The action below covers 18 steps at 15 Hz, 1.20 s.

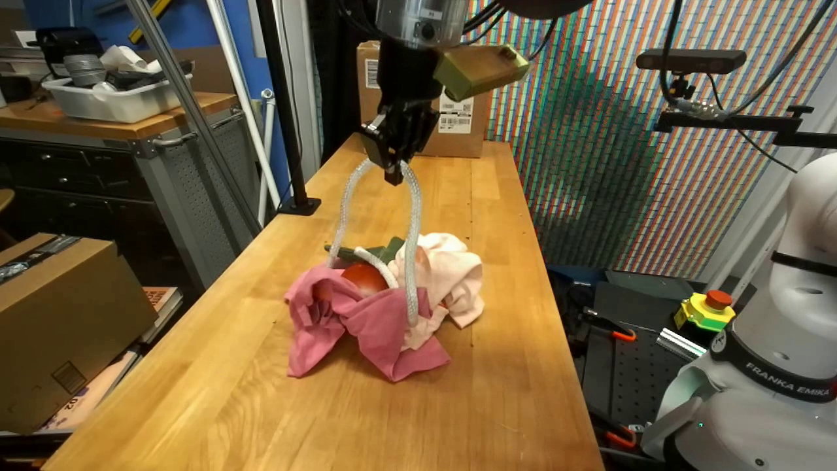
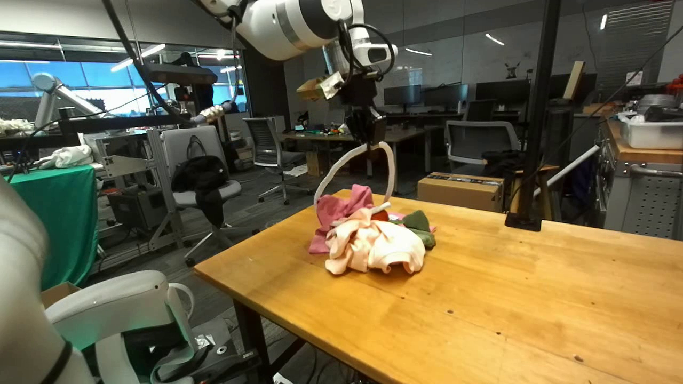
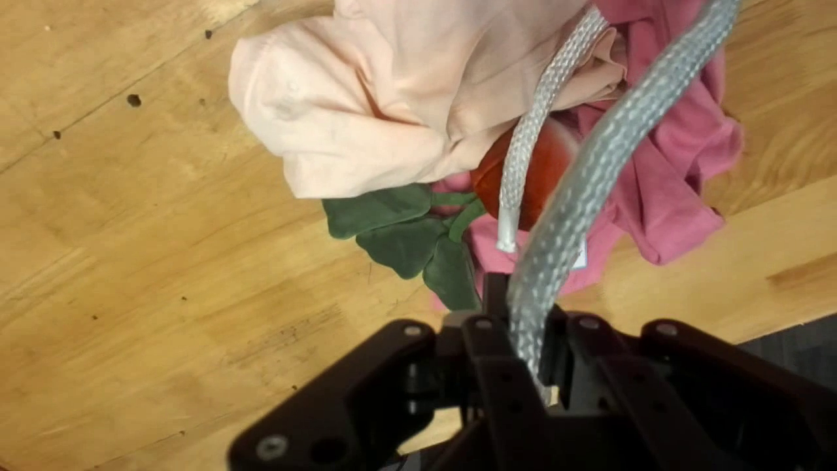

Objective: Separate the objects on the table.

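Note:
My gripper (image 1: 395,171) is shut on a whitish braided rope (image 1: 413,252) and holds its middle above the table in a high arch. The rope's ends hang down into a pile of cloth; one loose tip lies over a red round object (image 3: 549,167). A pink cloth (image 1: 379,327) and a pale peach cloth (image 2: 376,245) lie bunched together around the red object. Green leaf-shaped pieces (image 3: 405,242) on stems extend from beside the red object, partly under the peach cloth. The cloths hide part of the red object. In the wrist view the rope runs between the fingers (image 3: 529,314).
The wooden table (image 1: 229,405) carries the pile near its middle. A black pole (image 2: 525,213) is mounted at the table's edge. A cardboard box (image 1: 418,140) stands at the table's far end. The robot's base (image 1: 752,392) is beside the table.

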Motion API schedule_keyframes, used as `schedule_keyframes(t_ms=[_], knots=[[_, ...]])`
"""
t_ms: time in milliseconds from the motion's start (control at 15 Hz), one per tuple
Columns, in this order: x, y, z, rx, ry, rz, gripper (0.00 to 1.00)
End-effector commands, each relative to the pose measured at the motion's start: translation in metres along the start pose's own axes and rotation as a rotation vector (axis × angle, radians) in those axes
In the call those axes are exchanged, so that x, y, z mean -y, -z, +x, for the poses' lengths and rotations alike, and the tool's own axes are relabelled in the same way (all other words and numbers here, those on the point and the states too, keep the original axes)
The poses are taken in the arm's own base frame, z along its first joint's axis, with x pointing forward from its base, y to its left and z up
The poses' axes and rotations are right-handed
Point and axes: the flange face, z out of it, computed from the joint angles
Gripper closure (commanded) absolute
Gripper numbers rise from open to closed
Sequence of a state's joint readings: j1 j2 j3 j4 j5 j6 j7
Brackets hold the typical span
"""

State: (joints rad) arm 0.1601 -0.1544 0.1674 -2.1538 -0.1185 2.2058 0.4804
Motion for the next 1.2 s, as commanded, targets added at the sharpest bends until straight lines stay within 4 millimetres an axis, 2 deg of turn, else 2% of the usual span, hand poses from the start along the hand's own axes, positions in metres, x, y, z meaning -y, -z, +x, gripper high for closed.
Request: schedule_keyframes(t_ms=[0,400,667,867,1133], knots=[[-0.011,0.047,0.002,-0.036,-0.03,-0.01,0.94],[-0.026,0.112,0.013,-0.075,-0.047,-0.023,0.94],[-0.037,0.156,0.027,-0.189,-0.082,-0.023,0.94],[-0.058,0.179,0.041,-0.268,-0.12,-0.055,0.94],[-0.105,0.191,0.06,-0.311,-0.195,-0.105,0.94]])
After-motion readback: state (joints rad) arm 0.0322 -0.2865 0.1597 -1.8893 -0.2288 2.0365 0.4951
